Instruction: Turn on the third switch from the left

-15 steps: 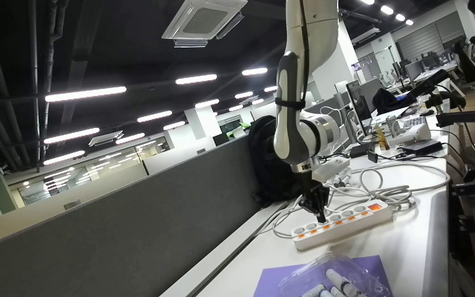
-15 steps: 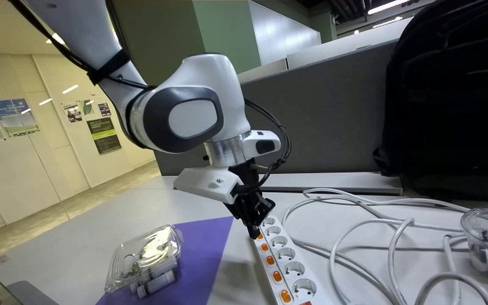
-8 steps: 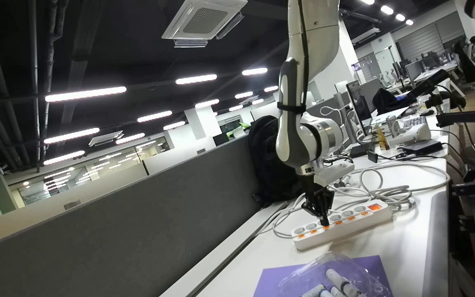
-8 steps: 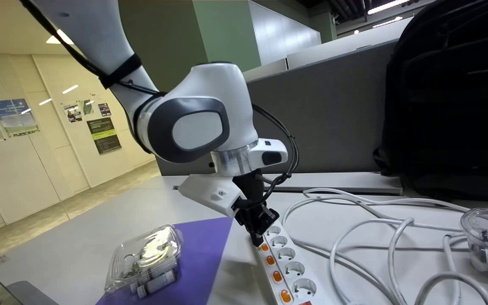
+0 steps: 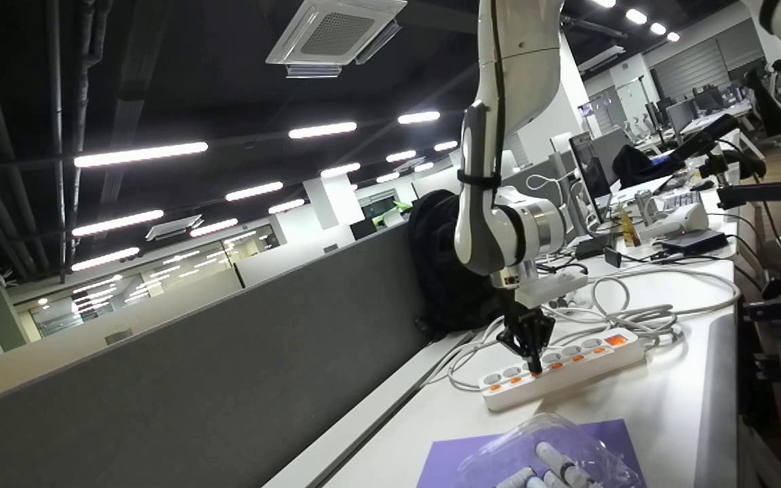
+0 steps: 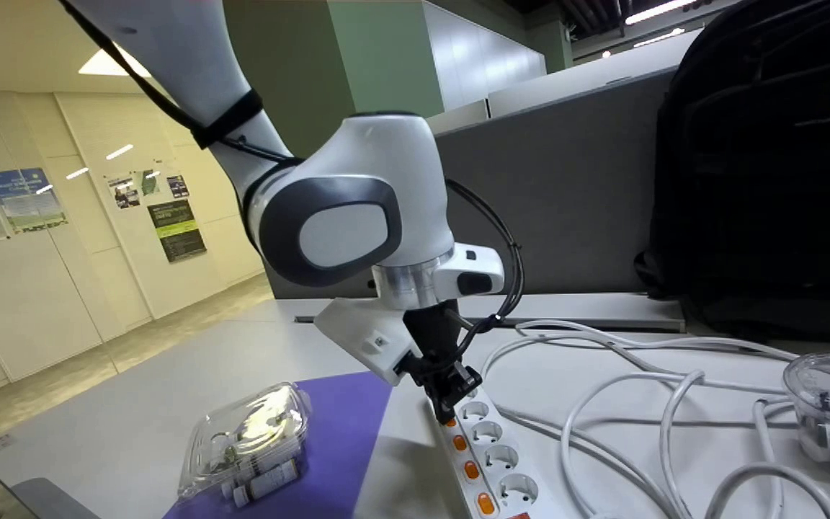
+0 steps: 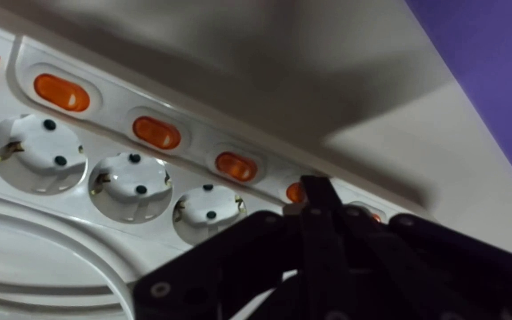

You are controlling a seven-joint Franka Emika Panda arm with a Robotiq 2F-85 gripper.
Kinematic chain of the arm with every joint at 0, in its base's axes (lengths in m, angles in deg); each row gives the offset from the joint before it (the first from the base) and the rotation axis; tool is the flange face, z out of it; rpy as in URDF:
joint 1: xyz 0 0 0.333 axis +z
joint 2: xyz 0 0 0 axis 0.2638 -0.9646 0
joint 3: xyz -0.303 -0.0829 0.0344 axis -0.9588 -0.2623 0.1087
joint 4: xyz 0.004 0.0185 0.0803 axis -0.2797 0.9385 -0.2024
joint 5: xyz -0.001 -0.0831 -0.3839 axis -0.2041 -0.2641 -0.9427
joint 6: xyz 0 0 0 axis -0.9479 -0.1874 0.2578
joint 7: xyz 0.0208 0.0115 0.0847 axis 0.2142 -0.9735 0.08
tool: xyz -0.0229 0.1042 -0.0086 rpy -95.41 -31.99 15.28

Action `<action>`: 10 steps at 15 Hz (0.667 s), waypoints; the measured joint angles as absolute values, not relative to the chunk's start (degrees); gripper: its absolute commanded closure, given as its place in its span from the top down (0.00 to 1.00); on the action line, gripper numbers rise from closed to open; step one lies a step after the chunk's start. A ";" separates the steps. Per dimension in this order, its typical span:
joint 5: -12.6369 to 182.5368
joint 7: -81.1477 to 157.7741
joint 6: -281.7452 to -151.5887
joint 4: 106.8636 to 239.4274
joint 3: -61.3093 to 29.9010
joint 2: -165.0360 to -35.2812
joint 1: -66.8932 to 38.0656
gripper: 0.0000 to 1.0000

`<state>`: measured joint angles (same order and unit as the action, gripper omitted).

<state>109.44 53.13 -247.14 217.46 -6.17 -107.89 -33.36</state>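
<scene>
A white power strip lies on the desk with a row of orange rocker switches beside its sockets. It also shows in an exterior view and the wrist view. The third switch from the left is under my gripper. In the wrist view that switch is partly covered by the black fingertips. My gripper is shut and empty, pointing down. Its tip is over or on the switch; contact is not clear.
A large main switch glows orange at the strip's end. White cables lie beside it. A clear container with tubes sits on a purple sheet. A grey partition and black backpack stand behind.
My gripper has moved a little along the strip toward the main switch and lower. Its tip has shifted onto the row of switches and now covers part of the third one.
</scene>
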 measured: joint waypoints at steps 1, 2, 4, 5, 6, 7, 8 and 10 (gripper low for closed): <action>109.76 53.12 -247.31 217.17 -5.98 -108.31 -33.67 0.00; 110.01 53.11 -247.41 216.85 -5.90 -108.68 -33.83 0.00; 110.07 53.02 -247.41 216.35 -5.98 -108.96 -33.85 0.00; 109.98 52.93 -247.40 216.22 -6.15 -109.04 -33.70 0.00; 109.79 52.75 -247.38 216.15 -6.38 -109.07 -33.45 0.00; 109.49 52.53 -247.37 216.14 -6.66 -109.08 -33.12 0.00; 109.21 52.34 -247.37 216.13 -6.97 -109.08 -32.74 0.00; 109.10 52.31 -247.38 216.11 -7.25 -109.07 -32.37 0.00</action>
<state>109.10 52.31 -247.38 216.11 -7.25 -109.07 -32.37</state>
